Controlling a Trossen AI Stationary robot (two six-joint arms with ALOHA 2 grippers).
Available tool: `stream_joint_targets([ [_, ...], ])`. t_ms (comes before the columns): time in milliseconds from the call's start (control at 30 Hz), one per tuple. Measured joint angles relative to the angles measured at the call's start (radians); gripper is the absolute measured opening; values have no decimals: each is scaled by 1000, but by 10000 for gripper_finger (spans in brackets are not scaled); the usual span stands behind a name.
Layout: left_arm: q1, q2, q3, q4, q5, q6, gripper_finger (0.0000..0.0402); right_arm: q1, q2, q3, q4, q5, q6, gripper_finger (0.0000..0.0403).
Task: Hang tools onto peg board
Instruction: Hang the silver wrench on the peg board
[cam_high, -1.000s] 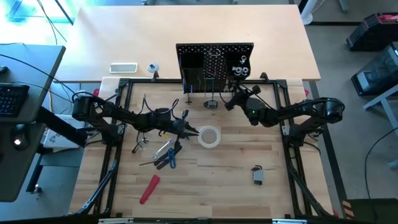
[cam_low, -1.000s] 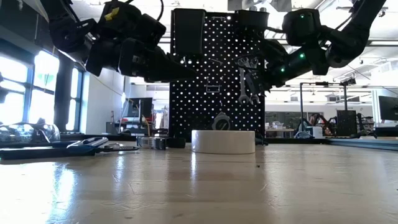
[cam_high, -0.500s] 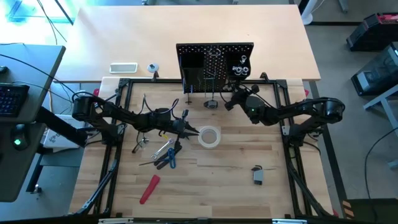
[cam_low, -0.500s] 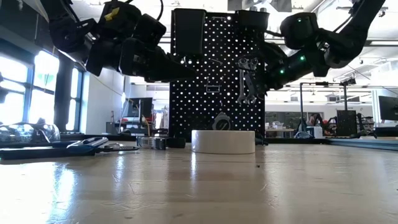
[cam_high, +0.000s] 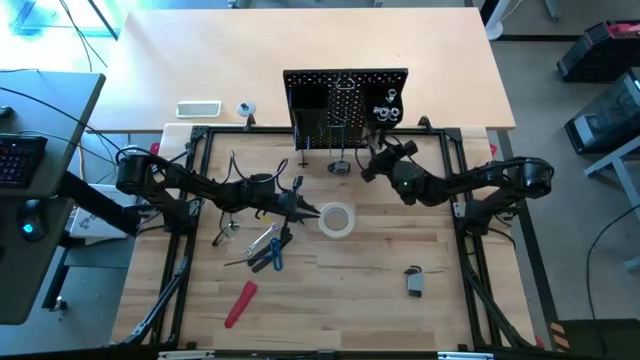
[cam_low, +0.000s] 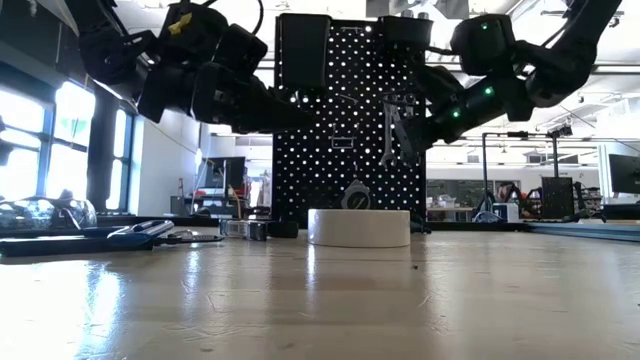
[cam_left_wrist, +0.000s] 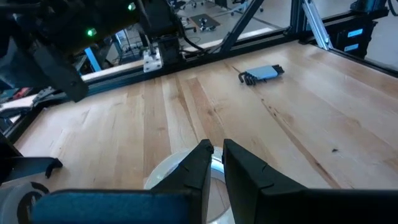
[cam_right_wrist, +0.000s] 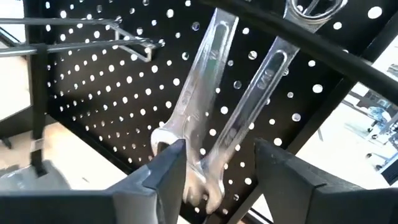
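High view: our right hand (cam_high: 372, 162) sits at the foot of the peg board (cam_high: 345, 95) by the counter's far edge, much as a second ago. The left hand (cam_high: 312, 211) hovers beside the white tape roll (cam_high: 336, 220) mid-counter.

Low view: the wrenches (cam_low: 392, 135) now hang tilted — earlier they hung straighter.

Left wrist view: left fingers nearly shut, holding nothing.

Right wrist view: right fingers (cam_right_wrist: 163, 163) spread, straddling two silver wrenches that dangle from the board's hook. We judge them just released — hung; pliers (cam_high: 268, 255) and red-handled tool (cam_high: 240, 303) remain on the counter.
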Motion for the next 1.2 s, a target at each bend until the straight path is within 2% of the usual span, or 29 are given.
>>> stream_joint_targets([
  [233,0,-12,0,-89,-4,0,35,96,0,0,-59,95,0,188],
  [533,-1,-148,0,-364,-130,8,49,226,0,0,-108,247,7,188],
  [700,0,-251,0,-658,-156,-28,66,296,0,0,-127,253,31,188],
  [833,-1,-287,0,-861,-156,-102,68,345,0,0,-150,254,56,188],
  [1200,-12,-288,0,-1096,-146,-246,68,426,0,0,-195,254,110,188],
])
